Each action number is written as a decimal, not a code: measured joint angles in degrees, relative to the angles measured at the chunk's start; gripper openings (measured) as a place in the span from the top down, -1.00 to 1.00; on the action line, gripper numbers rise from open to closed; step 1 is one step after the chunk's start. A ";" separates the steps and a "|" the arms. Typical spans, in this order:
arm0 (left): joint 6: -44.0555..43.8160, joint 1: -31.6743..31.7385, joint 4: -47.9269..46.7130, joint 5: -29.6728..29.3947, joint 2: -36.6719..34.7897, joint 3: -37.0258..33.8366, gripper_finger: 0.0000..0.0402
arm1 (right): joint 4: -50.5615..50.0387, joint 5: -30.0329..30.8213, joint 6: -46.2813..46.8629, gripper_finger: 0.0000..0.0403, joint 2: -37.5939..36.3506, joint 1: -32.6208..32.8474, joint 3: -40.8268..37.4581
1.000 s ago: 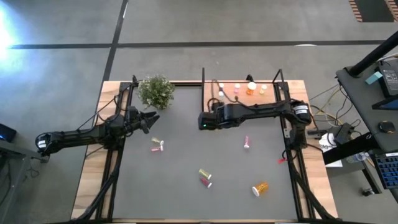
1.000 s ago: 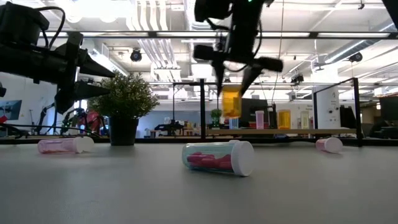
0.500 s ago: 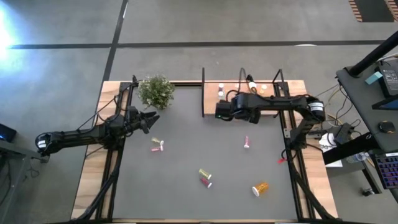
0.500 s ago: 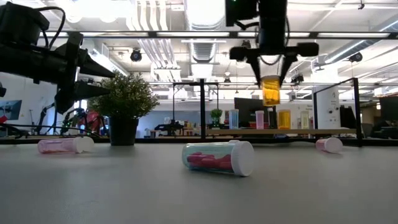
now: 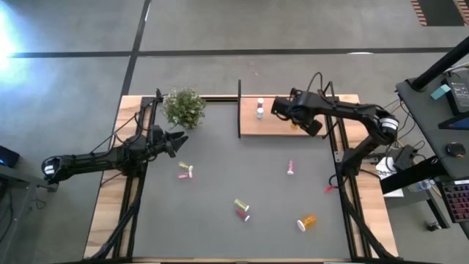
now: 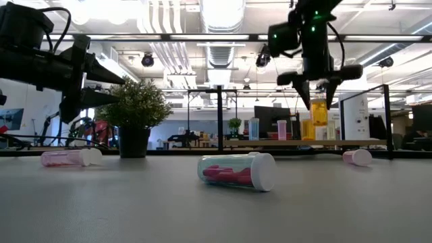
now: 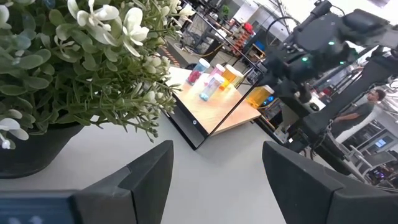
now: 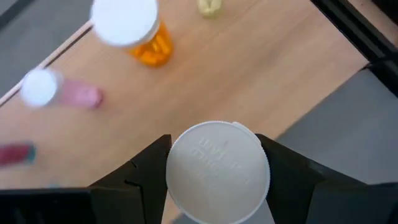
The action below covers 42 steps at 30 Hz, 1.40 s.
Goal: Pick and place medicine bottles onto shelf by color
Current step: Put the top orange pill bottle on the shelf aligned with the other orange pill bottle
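My right gripper hangs over the light wooden shelf at the table's far side, shut on an orange medicine bottle with a white cap. On the shelf stand another orange bottle, a pink one, a red one and a light blue one. Lying on their sides on the dark table are pink bottles, a yellow-green one and an orange one. My left gripper waits open beside the plant, holding nothing. My right gripper pinches the orange bottle's capped top between its two fingers, one on each side of the cap. The fingers come from above, pointing steeply down. The bottle hangs upright below them, clear of the shelf board.
Thin black posts stand at the shelf's edges. A bottle with red contents lies close to the low camera. A small red item lies near the table's right edge. Wooden strips border the dark mat on both sides.
My right gripper has carried the orange bottle toward the table's right and far edge, from beside the shelf's near left corner to above the board, rolling its wrist as it went. The bottle has stayed upright and clear.
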 joint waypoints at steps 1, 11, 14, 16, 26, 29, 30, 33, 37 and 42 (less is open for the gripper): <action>0.00 0.01 0.00 -0.01 0.00 0.00 -0.15 | 0.80 -0.12 -0.10 0.01 0.01 -0.95 -0.62; 0.00 0.01 0.00 0.00 0.04 0.00 -0.15 | 6.87 -0.24 -1.01 0.00 1.46 -6.98 -3.04; 0.00 0.00 0.01 -0.01 0.04 0.00 -0.15 | 7.36 -0.19 -2.00 0.00 2.23 -7.67 -3.22; 0.00 -0.01 0.02 0.00 0.04 0.00 -0.15 | 8.20 -0.20 -2.20 0.00 2.73 -8.18 -3.44; 0.00 0.01 -0.03 0.00 0.15 0.00 -0.15 | 10.47 0.43 -3.12 -0.01 4.55 -8.93 -3.36; -0.02 -0.01 0.00 0.00 0.11 0.00 -0.15 | 11.05 0.24 -3.29 -0.01 4.61 -9.39 -3.01; 0.00 0.01 0.00 0.00 0.11 0.00 -0.15 | 11.24 0.17 -3.36 -0.01 4.61 -9.55 -2.94; 0.00 0.00 0.00 0.00 0.14 0.00 -0.15 | 11.41 -0.07 -3.44 -0.01 4.61 -9.80 -2.91; 0.00 -0.01 0.00 0.00 0.15 0.00 -0.15 | 11.53 -0.11 -5.51 -0.01 4.61 -9.80 -2.91; 0.00 -0.01 0.00 -0.02 0.13 0.00 -0.15 | 11.60 -0.18 -6.15 -0.01 4.63 -9.80 -2.90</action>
